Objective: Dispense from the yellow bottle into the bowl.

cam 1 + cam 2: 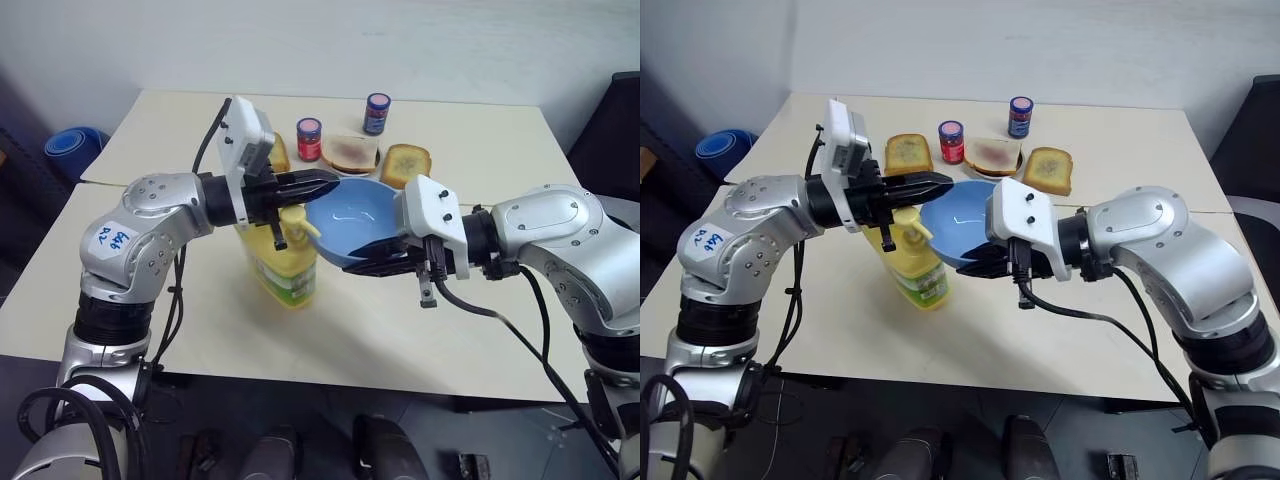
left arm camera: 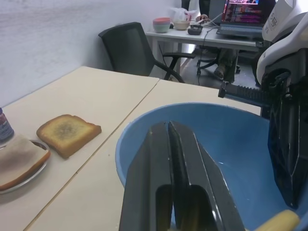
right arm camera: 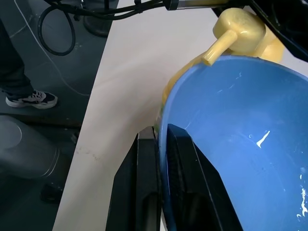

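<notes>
Two pale benches [image 1: 150,330] stand pushed together, a seam running between them, and we see a plain light wall behind them. At the far left, on the floor beside the bench, lies a blue roll [image 1: 73,148]. Moving right, our left end effector [image 1: 318,184] reaches level over the bench with its black fingers pressed together, empty, just above the pump top of the yellow bottle [image 1: 285,270]. That bottle stands upright on the near bench, its green-and-white label facing us and its spout pointing over the rim of the bowl [image 1: 350,225]. The light-blue bowl hangs in the air just beside the bottle's top, tilted, with its rim pinched by our right end effector [image 3: 161,163]: one finger lies inside the wall and one outside.

Behind these, on the far bench, we see a slice of toast [image 1: 908,152], then a red jar [image 1: 309,139], then a small plate [image 1: 350,153] carrying bread, then a blue jar [image 1: 377,113] farther back, and another toast slice [image 1: 405,164] to the right.

In the left wrist view the room opens beyond the bench: a dark office chair [image 2: 132,48] and a desk [image 2: 202,36] with bowls and a lit laptop screen. In the right wrist view a person's shoe [image 3: 31,99] stands on the dark floor beside the bench edge.
</notes>
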### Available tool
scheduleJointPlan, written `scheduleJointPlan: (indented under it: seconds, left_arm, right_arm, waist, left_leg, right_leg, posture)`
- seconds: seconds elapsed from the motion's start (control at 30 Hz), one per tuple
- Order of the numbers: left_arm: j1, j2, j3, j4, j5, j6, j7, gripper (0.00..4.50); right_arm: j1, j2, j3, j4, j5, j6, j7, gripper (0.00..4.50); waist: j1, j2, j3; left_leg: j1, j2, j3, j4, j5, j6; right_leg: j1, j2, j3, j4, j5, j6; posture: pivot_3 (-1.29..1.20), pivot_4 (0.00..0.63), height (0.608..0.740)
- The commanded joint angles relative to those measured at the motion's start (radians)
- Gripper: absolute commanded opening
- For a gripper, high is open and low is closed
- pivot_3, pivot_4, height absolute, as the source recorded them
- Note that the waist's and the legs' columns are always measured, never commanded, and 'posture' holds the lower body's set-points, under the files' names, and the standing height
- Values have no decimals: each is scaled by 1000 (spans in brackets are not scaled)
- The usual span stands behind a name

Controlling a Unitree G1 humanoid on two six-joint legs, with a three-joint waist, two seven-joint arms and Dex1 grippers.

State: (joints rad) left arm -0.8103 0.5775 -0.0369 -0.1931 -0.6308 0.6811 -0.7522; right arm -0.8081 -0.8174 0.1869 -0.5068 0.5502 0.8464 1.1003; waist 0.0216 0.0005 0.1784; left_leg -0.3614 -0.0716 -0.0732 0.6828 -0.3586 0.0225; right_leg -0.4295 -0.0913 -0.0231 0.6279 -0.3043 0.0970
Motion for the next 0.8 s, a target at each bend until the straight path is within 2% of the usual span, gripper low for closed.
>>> scheduleJointPlan:
  seconds: [0.03, 0.37, 0.57, 0.8]
  left_arm:
    - [5, -4, 36, -44, 4, -35, -8, 103]
    - [11, 33, 96, -90, -56, -6, -83, 103]
    - [54, 67, 96, -144, -79, 89, -48, 103]
    - [78, 64, 58, -137, -35, 115, -2, 103]
  right_arm:
    - [18, -40, -34, -66, 38, 9, 21, 0]
    - [67, -88, -84, -145, 114, 44, 2, 0]
    - [107, -106, -107, -190, 145, 44, -18, 0]
    - [116, -89, -95, -207, 152, 36, -53, 0]
  waist:
    - [1, 0, 0]
    - [1, 0, 0]
    - [2, 0, 0]
    - [1, 0, 0]
  left_leg:
    - [0, 0, 0, 0, 0, 0]
    - [-1, 0, 0, 1, 0, 0]
    - [-2, 0, 0, 1, 0, 0]
    - [-1, 0, 0, 1, 0, 0]
  right_leg:
    - [0, 0, 0, 0, 0, 0]
    - [-1, 0, 0, 0, 0, 0]
    - [-1, 0, 0, 0, 0, 0]
    - [-1, 0, 0, 1, 0, 0]
  posture:
    - [0, 150, 740]
    - [0, 150, 740]
    - [0, 150, 740]
    - [0, 150, 740]
